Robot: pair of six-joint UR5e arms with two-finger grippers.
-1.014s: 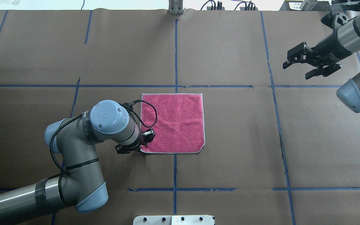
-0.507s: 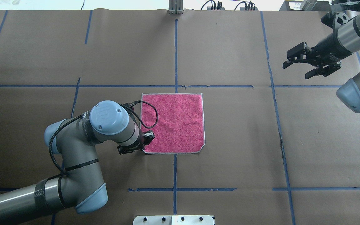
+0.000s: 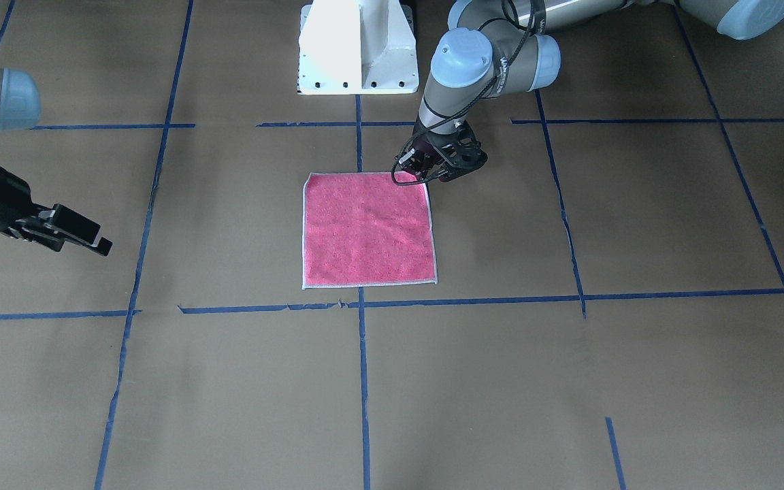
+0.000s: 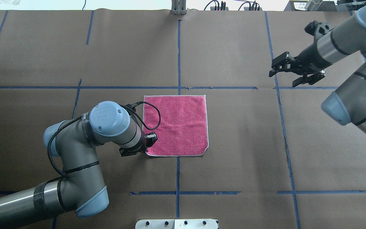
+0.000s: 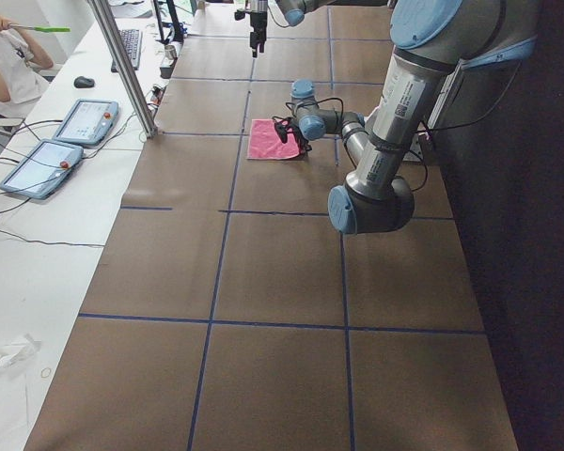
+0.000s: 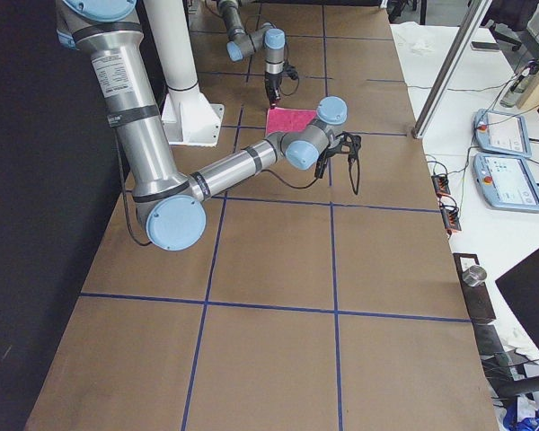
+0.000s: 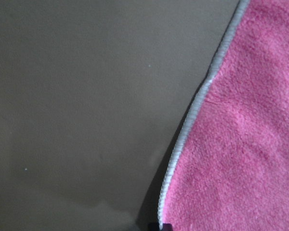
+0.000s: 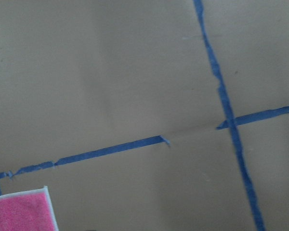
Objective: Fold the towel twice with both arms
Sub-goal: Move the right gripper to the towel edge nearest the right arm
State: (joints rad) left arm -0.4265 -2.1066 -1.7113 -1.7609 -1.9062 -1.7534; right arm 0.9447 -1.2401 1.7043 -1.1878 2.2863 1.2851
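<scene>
The towel point(image 4: 178, 124) lies flat on the table, pink-red face up, with pale edging; it also shows in the front view point(image 3: 365, 228). My left gripper point(image 4: 145, 149) points down at the towel's near left corner and looks shut on that corner. In the left wrist view the towel's edge point(image 7: 192, 115) bulges up with a shadow under it, and a black fingertip point(image 7: 164, 226) sits on it. My right gripper point(image 4: 281, 79) is open and empty, above the table far to the right of the towel. The right wrist view shows one towel corner point(image 8: 19, 214).
Brown paper with blue tape lines point(image 4: 178, 57) covers the table. The white pedestal point(image 3: 358, 47) stands at the robot's side. Tablets point(image 5: 66, 132) and an operator point(image 5: 5, 56) are beyond the far edge.
My right arm has swung toward the middle of the table, closer to the towel, gripper still open. My left gripper has shifted slightly at the towel's corner.
</scene>
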